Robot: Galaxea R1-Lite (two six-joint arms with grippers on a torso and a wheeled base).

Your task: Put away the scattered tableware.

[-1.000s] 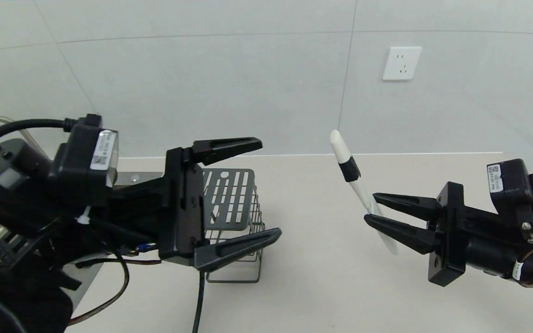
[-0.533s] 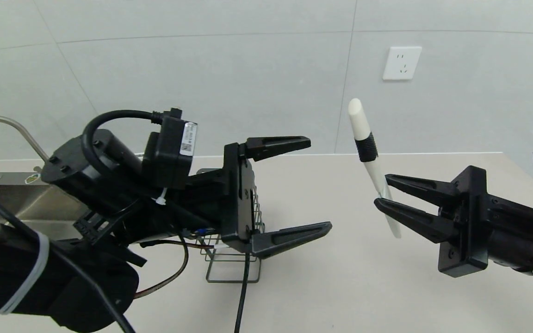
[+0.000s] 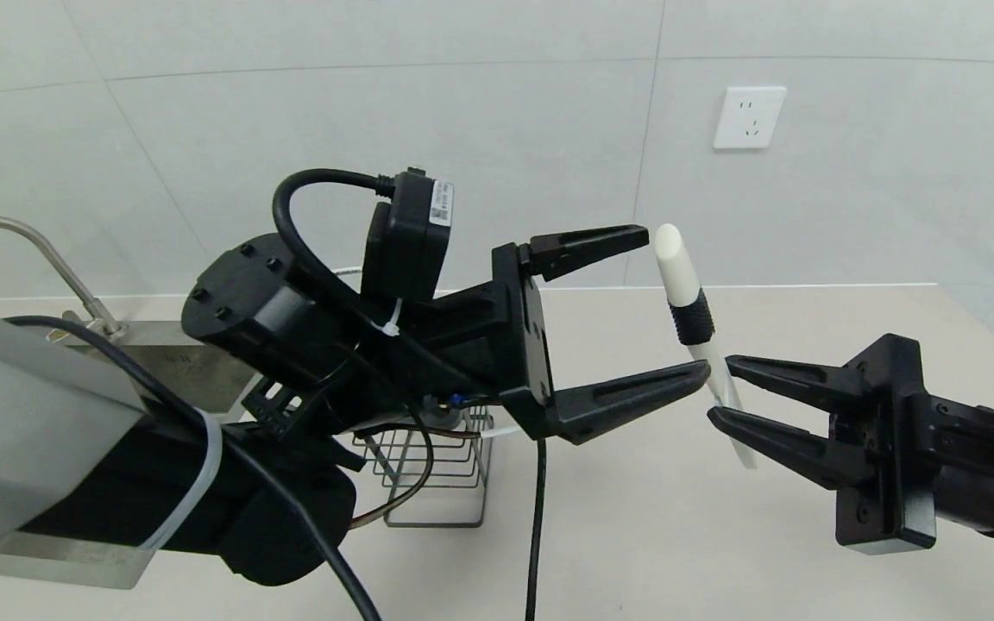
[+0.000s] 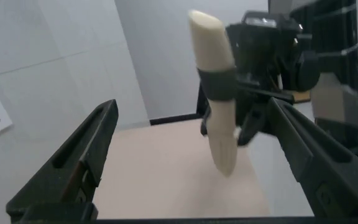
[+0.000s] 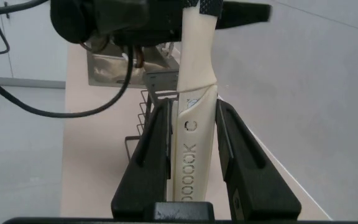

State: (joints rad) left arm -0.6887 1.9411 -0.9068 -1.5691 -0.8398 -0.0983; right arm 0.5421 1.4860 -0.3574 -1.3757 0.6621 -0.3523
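Jaws of the left gripper (image 3: 674, 302) stand released, those of the right gripper (image 3: 721, 390) clenched on a white utensil (image 3: 676, 263), held above the table (image 3: 678, 535) right of the basket (image 3: 437, 483), handle up at the left jaws' tips.

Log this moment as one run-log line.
right gripper: jaws shut on white utensil | left gripper: jaws open either side of its handle | wire rack: on counter
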